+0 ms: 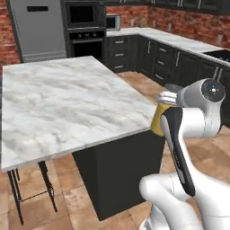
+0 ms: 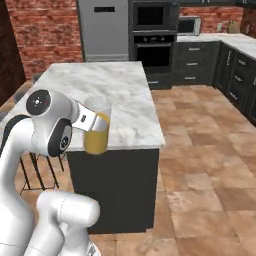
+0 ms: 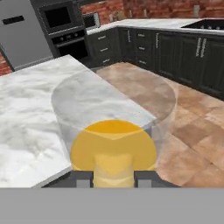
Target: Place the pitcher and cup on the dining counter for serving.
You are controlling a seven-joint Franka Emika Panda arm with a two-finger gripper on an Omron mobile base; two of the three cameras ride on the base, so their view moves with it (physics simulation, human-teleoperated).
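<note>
My gripper (image 3: 113, 177) is shut on the pitcher (image 3: 114, 131), a tall clear glass cylinder with orange-yellow juice in its lower part. The dark fingertips (image 3: 83, 178) stand on either side of it. The pitcher (image 2: 96, 131) hangs upright at the near corner of the dining counter (image 2: 115, 85), about level with the marble top. From the left, the juice (image 1: 157, 121) shows just off the counter's (image 1: 67, 103) right near corner, partly behind my arm. The white-grey marble top (image 3: 30, 113) lies bare beyond the glass. The cup is out of view.
A stool (image 1: 27, 188) stands under the counter's near left side. Fridge (image 1: 38, 29) and wall oven (image 1: 83, 27) stand at the far brick wall. Dark cabinets (image 1: 179, 63) with a marble worktop run along the right. Open tile floor (image 2: 200, 150) lies right of the island.
</note>
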